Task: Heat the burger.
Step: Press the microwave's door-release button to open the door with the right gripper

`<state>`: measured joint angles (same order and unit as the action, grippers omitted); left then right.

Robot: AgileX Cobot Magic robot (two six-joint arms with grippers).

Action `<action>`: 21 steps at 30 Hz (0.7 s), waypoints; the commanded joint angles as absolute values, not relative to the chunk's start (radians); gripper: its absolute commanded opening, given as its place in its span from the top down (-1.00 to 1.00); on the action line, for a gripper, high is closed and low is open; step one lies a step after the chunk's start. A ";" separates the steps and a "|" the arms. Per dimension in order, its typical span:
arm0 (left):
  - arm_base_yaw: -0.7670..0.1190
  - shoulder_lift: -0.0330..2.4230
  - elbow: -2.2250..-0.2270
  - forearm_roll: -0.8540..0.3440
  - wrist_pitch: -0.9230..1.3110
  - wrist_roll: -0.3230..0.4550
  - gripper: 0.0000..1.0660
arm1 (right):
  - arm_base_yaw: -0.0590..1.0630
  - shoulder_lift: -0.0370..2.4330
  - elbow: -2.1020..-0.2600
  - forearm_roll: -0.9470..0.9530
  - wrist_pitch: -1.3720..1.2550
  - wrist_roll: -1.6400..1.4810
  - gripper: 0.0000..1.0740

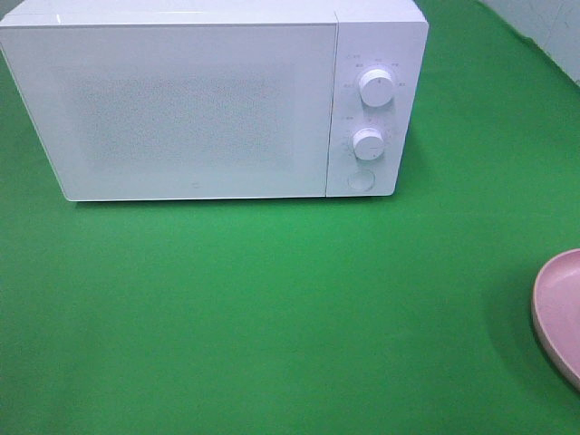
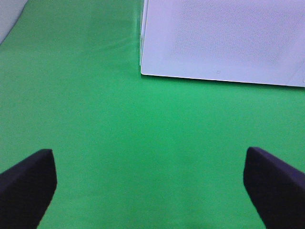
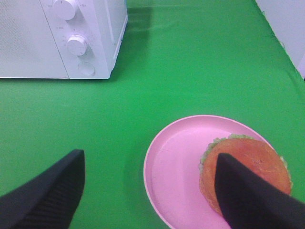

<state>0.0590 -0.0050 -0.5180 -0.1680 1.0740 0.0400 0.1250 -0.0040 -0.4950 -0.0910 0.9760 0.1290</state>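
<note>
Green cloth (image 1: 272, 317) covers the table. White microwave (image 1: 195, 109), door shut, sits ahead of both grippers. Pink plate (image 3: 176, 162) lies below the right gripper (image 3: 148, 157), whose jaws are spread and hold nothing. Burger (image 3: 248, 152) sits on the plate, partly under one finger: orange-brown domed bun, green lettuce frill at its edge. Left gripper (image 2: 148, 152) is spread wide and empty, over cloth.

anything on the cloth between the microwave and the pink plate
No, only bare green cloth lies between the microwave and the pink plate; the right wrist view shows it best.
</note>
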 commanded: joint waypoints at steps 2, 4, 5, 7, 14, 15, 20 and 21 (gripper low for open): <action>0.056 -0.028 -0.514 -0.167 1.063 0.041 -0.87 | 0.119 -0.031 -0.494 -0.094 0.958 0.128 -0.36; 0.056 -0.028 -0.514 -0.167 1.063 0.041 -0.87 | 0.119 -0.031 -0.494 -0.094 0.958 0.128 -0.36; 0.056 -0.028 -0.514 -0.167 1.063 0.041 -0.87 | 0.119 -0.031 -0.494 -0.094 0.958 0.128 -0.36; 0.056 -0.028 -0.514 -0.167 1.063 0.041 -0.87 | 0.119 -0.031 -0.494 -0.094 0.958 0.128 -0.36; 0.056 -0.028 -0.514 -0.167 1.063 0.041 -0.87 | 0.119 -0.029 -0.503 -0.095 0.948 0.128 -0.36; 0.056 -0.028 -0.514 -0.167 1.063 0.041 -0.87 | 0.119 -0.014 -0.520 -0.095 0.938 0.128 -0.36; 0.056 -0.028 -0.514 -0.167 1.063 0.041 -0.87 | 0.119 0.021 -0.542 -0.101 0.921 0.128 -0.36; 0.056 -0.028 -0.514 -0.167 1.063 0.041 -0.87 | 0.119 0.054 -0.546 -0.105 0.886 0.128 -0.36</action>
<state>0.0590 -0.0050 -0.5180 -0.1680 1.0740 0.0400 0.1250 0.0210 -0.5340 -0.0930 0.9330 0.1290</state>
